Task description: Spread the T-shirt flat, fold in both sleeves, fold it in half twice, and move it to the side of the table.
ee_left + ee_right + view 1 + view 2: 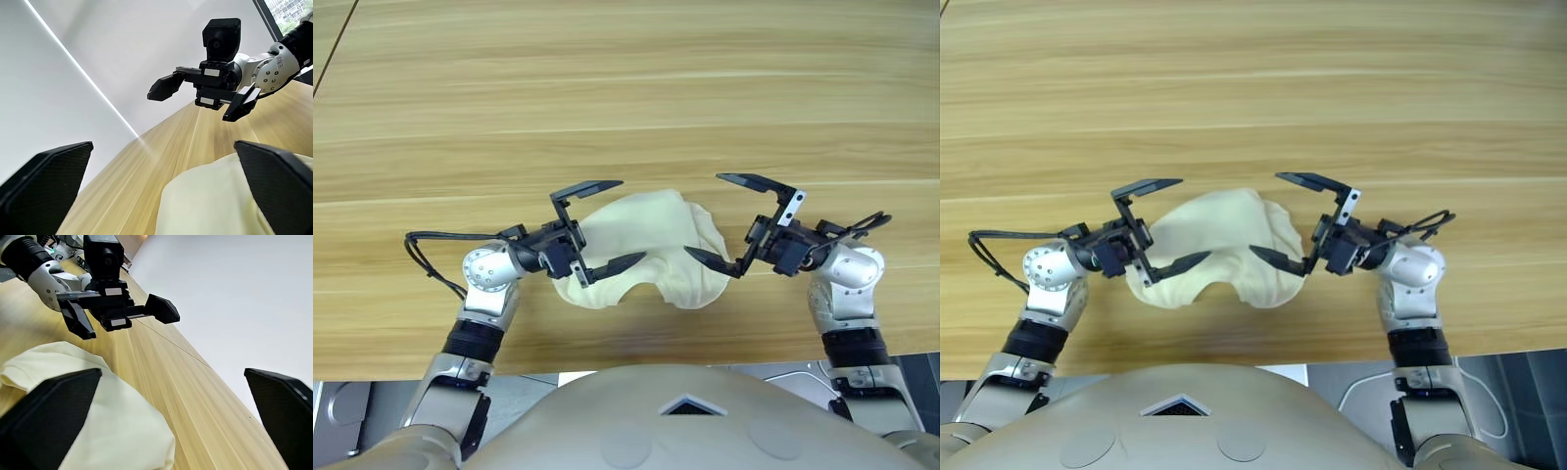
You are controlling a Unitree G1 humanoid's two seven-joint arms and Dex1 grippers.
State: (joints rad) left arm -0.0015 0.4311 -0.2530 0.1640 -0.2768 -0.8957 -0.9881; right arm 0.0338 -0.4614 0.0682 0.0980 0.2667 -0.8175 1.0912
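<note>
- The T-shirt (651, 250) sits in a pale cream heap on the table (607, 78), close to the near edge and right in front of the robot. It is bunched up, not flat.
- It is rounded on the far side and has a scooped notch on the near side. No sleeve can be picked out from the folds.
- The left gripper (632, 220) is at the shirt's left flank with its jaws spread wide and nothing between them.
- One of its fingers (587, 188) reaches over bare wood just past the heap's far-left edge. The other crosses the near-left edge of the cloth. I cannot tell whether it touches.
- The right gripper (702, 213) mirrors it on the right flank, jaws also gaping and holding nothing.
- Its far finger hangs over wood beside the heap, and its near fingertip points in over the cloth's right side.
- The two grippers face each other with the shirt between them, tips aimed inward.
- In the left wrist view, cream cloth lies beside one of its dark pads (279, 181), with the right gripper straight across.
- The right wrist view shows the same in reverse: shirt low between the pads, left gripper opposite.
- A black cable (426, 250) loops out from the left wrist above the table.
</note>
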